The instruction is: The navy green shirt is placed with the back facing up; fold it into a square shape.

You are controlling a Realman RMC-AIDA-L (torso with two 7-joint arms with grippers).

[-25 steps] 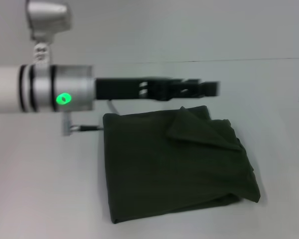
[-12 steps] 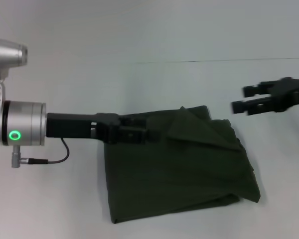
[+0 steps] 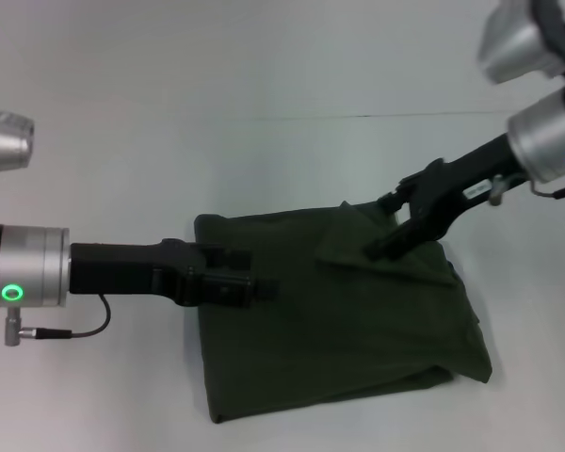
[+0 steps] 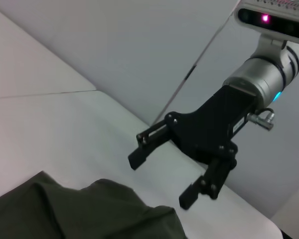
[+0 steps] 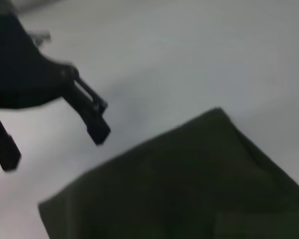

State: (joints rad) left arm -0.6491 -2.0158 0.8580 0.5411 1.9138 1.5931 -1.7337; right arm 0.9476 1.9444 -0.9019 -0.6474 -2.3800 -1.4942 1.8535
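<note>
The worktop (image 3: 264,75) is a plain pale surface that fills the head view, with a thin dark seam running left to right across its far part.

The shirt (image 3: 339,320) lies flat near the middle of the worktop, folded into a rough rectangle. Its left and near edges are straight. Its right side is uneven, with a loose flap lying across the far right corner and a bulging fold at the near right corner. No lettering shows on the exposed cloth.

The left arm (image 3: 38,278) reaches in from the left edge, level and low. A green ring light shows on its silver wrist, and a thin cable loops below it. The left gripper (image 3: 262,289) sits over the left part of the shirt, close to the far left corner. The right wrist view shows its jaws spread, with nothing between them.

The right arm (image 3: 546,137) comes down from the far right. The right gripper (image 3: 381,229) is over the far right corner of the shirt, by the loose flap. The left wrist view shows its jaws spread wide, above the cloth and holding nothing.
</note>
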